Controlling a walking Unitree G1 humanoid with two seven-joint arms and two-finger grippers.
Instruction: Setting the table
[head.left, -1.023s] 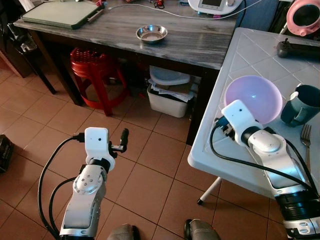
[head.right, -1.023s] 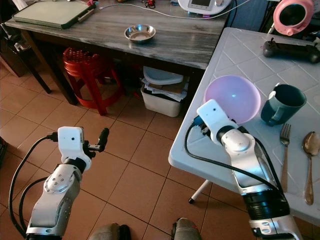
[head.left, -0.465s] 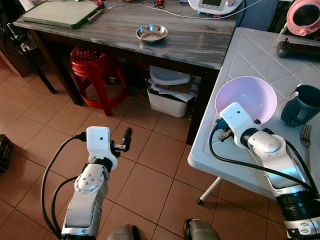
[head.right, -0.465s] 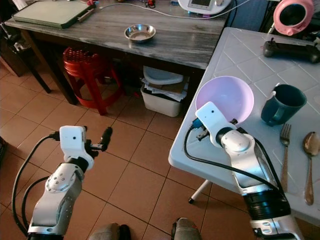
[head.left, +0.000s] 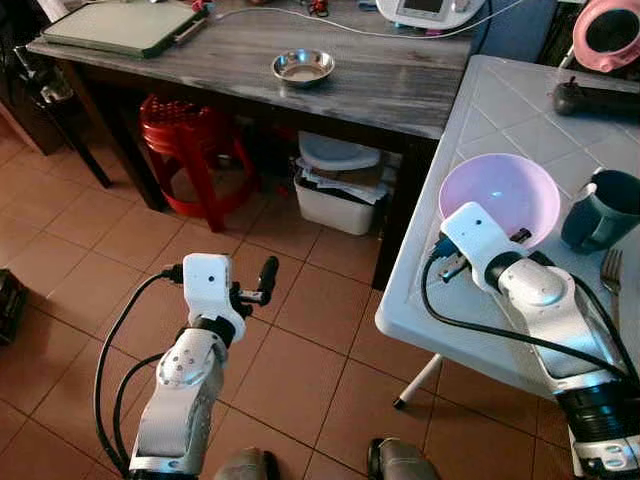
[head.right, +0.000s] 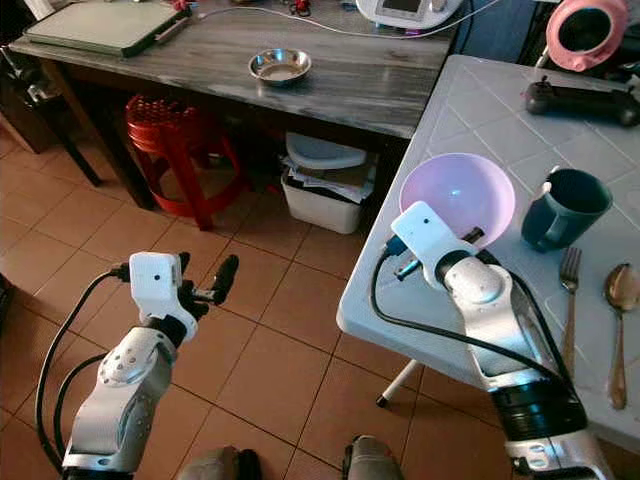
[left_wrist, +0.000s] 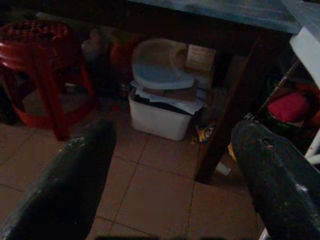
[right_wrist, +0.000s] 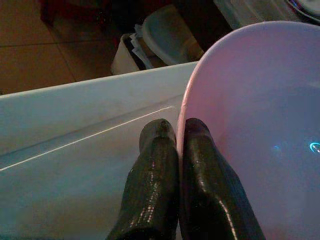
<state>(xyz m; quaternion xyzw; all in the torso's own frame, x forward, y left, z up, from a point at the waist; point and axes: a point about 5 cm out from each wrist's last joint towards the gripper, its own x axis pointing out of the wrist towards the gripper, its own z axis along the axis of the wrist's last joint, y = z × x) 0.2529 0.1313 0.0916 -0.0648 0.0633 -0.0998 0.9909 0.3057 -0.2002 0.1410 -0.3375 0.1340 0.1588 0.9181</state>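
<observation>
the pink bowl (head.right: 458, 192), tipped up on edge a moment ago, is still tipped up near the corner of the white table (head.right: 480, 120). the right gripper (right_wrist: 176, 150) pinches the bowl's near rim, one finger inside and one outside, a hold that likely lets it steer the bowl into a place beside the dark mug (head.right: 564, 207), fork (head.right: 569, 310) and spoon (head.right: 620, 325). the left gripper (left_wrist: 172, 165) hovers over the tiled floor (head.left: 80, 250), fingers spread wide and holding nothing.
</observation>
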